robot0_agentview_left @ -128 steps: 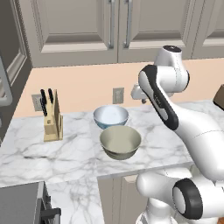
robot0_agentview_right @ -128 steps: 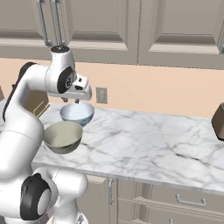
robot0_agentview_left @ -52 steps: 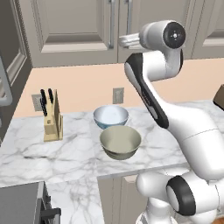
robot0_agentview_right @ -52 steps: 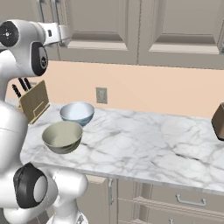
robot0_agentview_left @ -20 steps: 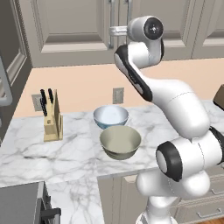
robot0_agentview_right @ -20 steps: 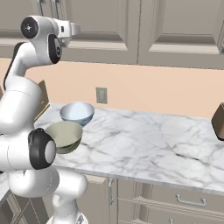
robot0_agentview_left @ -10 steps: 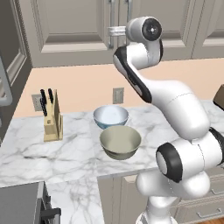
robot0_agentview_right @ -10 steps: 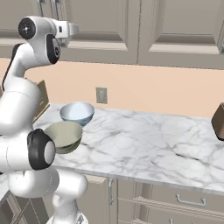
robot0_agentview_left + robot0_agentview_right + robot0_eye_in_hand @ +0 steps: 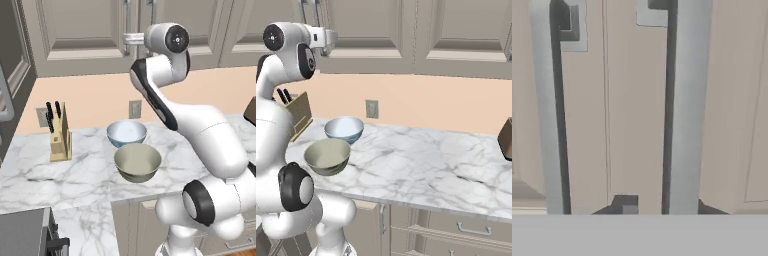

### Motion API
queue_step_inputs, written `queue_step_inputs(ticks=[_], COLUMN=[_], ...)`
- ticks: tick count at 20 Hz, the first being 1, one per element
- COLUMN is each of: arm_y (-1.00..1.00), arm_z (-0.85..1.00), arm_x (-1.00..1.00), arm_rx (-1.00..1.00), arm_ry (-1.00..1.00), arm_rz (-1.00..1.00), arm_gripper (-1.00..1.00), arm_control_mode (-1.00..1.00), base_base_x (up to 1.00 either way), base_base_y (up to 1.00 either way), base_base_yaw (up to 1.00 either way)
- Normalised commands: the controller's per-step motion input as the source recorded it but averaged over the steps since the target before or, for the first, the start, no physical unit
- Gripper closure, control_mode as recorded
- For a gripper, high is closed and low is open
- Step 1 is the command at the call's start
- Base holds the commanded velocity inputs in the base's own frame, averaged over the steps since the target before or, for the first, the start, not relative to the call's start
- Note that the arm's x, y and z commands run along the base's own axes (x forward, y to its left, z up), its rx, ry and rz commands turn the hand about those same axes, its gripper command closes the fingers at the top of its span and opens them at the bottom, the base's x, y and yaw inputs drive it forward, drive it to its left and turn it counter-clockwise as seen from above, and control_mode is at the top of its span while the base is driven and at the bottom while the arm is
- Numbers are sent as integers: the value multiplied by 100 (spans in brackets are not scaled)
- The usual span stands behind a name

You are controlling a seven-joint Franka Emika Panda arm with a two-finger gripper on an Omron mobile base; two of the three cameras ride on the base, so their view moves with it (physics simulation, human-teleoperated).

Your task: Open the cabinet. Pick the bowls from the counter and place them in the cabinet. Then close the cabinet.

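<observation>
The gripper (image 9: 127,38) reaches the cabinet (image 9: 75,35) doors; its fingers (image 9: 626,206) pinch the right bar handle (image 9: 684,110). Both bowls (image 9: 127,133) rest on the table (image 9: 60,172).

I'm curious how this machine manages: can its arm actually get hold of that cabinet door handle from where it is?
Probably yes. The gripper is already up at the cabinet, and the hand view shows the right-hand handle running down between its fingers, with nothing in between.
</observation>
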Motion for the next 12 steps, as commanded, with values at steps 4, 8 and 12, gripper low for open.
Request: queue_step_inputs(ticks=[4,8,12], arm_y=[-92,-100,-100], arm_z=[-5,-2,0], arm_x=[-100,-100,-100], arm_rx=[1,4,5], arm_ry=[-24,-42,-45], arm_rz=[8,10,8], arm_gripper=[100,100,100], arm_control_mode=[-100,-100,-100], base_base_x=[0,0,0], base_base_y=[0,0,0], base_base_yaw=[0,0,0])
